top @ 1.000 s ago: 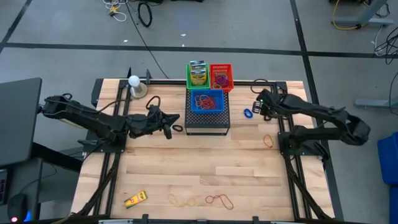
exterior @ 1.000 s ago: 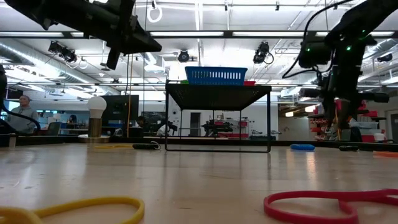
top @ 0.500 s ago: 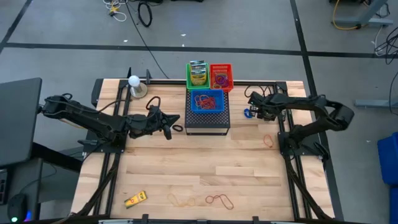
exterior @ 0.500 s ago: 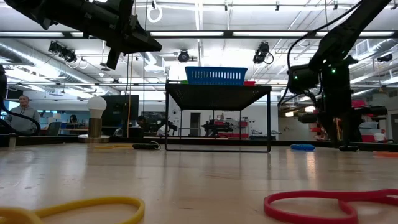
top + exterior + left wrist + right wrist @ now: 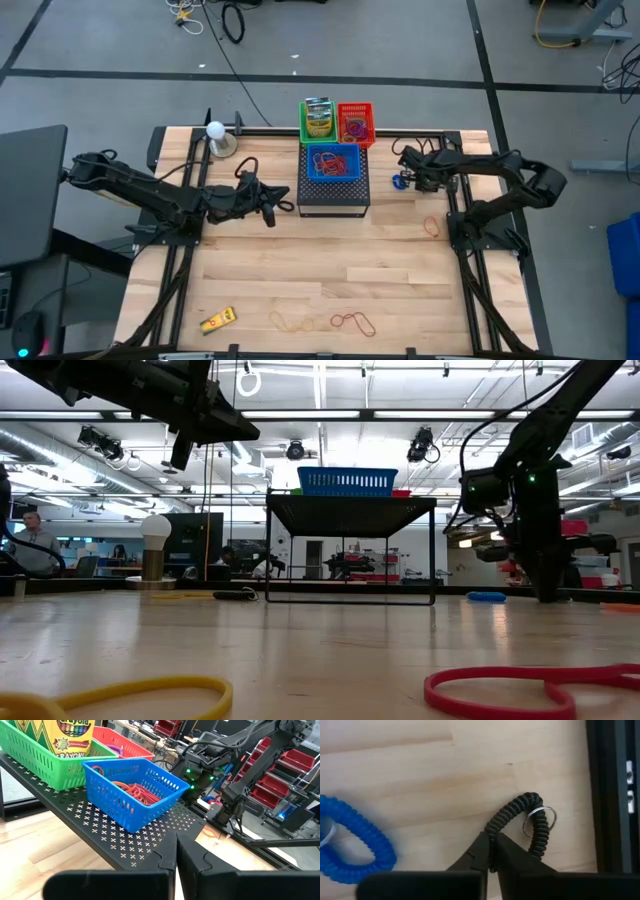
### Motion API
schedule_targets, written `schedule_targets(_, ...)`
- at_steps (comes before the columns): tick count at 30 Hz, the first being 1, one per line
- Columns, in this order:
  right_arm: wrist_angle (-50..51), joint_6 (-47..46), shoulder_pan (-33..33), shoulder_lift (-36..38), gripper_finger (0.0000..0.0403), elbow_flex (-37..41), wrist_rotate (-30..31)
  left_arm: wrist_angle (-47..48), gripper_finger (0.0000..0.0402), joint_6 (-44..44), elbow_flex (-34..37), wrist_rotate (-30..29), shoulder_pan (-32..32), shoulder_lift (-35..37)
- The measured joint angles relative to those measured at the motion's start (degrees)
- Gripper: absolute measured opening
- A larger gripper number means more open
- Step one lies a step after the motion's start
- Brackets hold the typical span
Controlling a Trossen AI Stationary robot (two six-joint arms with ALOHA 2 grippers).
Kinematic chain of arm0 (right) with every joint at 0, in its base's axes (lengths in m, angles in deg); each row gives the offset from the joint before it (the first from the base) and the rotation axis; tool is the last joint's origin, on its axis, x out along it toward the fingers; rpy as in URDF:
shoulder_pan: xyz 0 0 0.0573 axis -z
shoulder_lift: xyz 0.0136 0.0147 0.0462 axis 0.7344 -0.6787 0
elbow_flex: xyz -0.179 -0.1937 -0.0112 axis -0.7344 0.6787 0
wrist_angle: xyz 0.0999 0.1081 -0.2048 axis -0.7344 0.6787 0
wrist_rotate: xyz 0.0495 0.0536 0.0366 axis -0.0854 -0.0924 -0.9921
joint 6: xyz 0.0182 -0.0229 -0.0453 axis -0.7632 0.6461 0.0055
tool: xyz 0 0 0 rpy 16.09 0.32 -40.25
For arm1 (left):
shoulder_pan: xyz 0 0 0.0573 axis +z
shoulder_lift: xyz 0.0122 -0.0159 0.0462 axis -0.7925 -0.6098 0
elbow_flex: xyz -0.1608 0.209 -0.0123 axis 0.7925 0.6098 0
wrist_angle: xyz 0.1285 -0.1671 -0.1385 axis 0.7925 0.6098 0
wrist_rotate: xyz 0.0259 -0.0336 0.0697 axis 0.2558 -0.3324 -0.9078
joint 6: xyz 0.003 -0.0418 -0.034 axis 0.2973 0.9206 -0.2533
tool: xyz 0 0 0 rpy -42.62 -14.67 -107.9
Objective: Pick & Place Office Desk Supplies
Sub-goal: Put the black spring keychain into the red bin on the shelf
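The left arm extends across the table, raised, with the left gripper (image 5: 272,203) closed. The right arm reaches down to the table surface; the right gripper (image 5: 491,851) has its fingers pinched together.

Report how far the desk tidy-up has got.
Done: red bands lie in the blue basket, a crayon box in the green basket. In hand: the right gripper is shut on a black coil ring beside the blue coil ring; the left gripper hangs shut near the rack. Left: loose bands and a yellow item.
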Motion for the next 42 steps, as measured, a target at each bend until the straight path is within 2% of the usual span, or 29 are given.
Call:
schedule_targets(4,-2.37,2.94,-0.49,3.59,0.0013,0.10,-0.34,0.00,0.0008,0.01,0.00,0.01,-0.02,-0.02)
schedule_targets(10,-0.57,9.00,-0.49,14.22,0.0008,-2.84,-0.34,0.02,0.0008,-0.02,0.00,-0.01,0.02,-0.02)
schedule_targets(14,1.99,13.38,-0.60,19.85,0.0008,-10.02,-0.30,0.28,0.0008,-0.33,-0.02,-0.21,0.03,-0.02)
schedule_targets(17,1.40,17.72,-1.64,20.44,0.0008,-18.10,-0.25,0.48,0.0008,-0.39,-0.02,-1.29,0.04,-0.02)
schedule_targets(22,-4.33,26.55,-5.15,14.48,0.0008,-32.04,-0.33,0.44,0.0008,-0.88,-0.02,-1.53,0.50,-0.02)
schedule_targets(29,-4.55,35.10,-8.03,-1.45,0.0009,-46.10,-3.60,0.44,0.0008,-1.11,-0.02,-1.52,0.87,-0.02)
schedule_targets(36,-3.65,35.99,-8.04,-14.16,0.0009,-53.16,-3.91,0.44,0.0008,-1.09,-0.02,-1.52,0.81,-0.02)
schedule_targets(42,-4.16,35.95,-8.01,-18.55,0.0034,-54.50,-1.08,0.39,0.0008,-1.07,-0.02,-1.52,0.83,-0.02)
